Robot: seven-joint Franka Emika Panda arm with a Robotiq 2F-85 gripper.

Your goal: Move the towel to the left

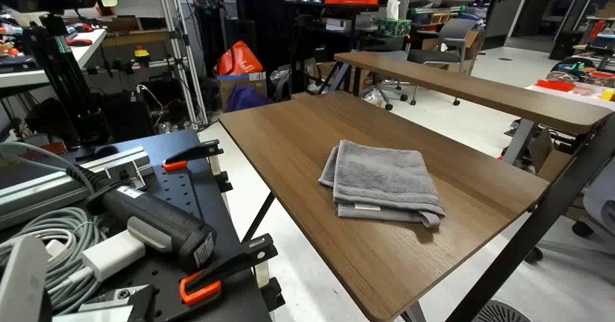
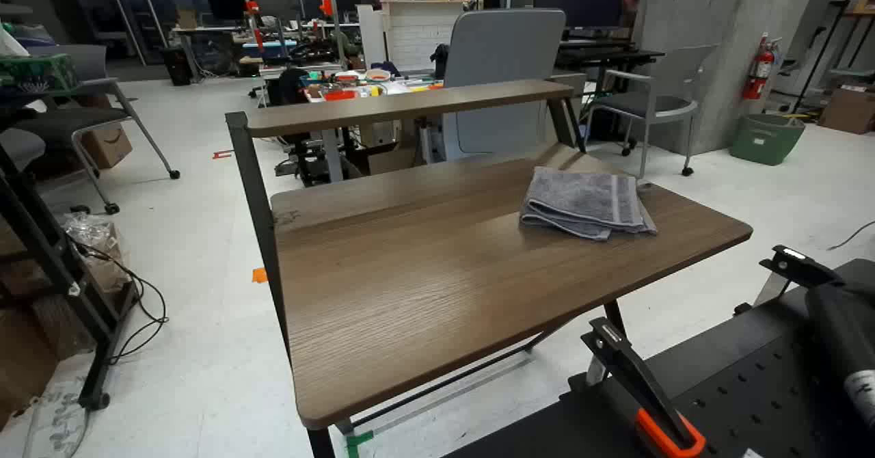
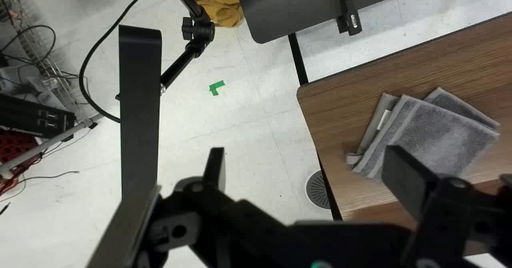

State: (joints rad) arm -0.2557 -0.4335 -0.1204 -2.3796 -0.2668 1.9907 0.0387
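A folded grey towel point(image 1: 384, 180) lies on the brown wooden table point(image 1: 288, 134), near one end of it. The towel point(image 2: 588, 201) also shows in an exterior view on the same table point(image 2: 410, 287). In the wrist view the towel point(image 3: 436, 136) is at the right, with a small loop and a white tag along one edge. My gripper point(image 3: 306, 152) is wide open with nothing between its fingers. It is up above the table's end, and its right finger overlaps part of the towel in that view. The gripper is out of view in both exterior views.
A raised wooden shelf point(image 1: 461, 86) on dark posts runs along one long side of the table. A black bench point(image 1: 187, 192) with orange-tipped clamps point(image 1: 199, 291) stands along the opposite side, across a gap. A black stand arm point(image 3: 196, 32) shows in the wrist view.
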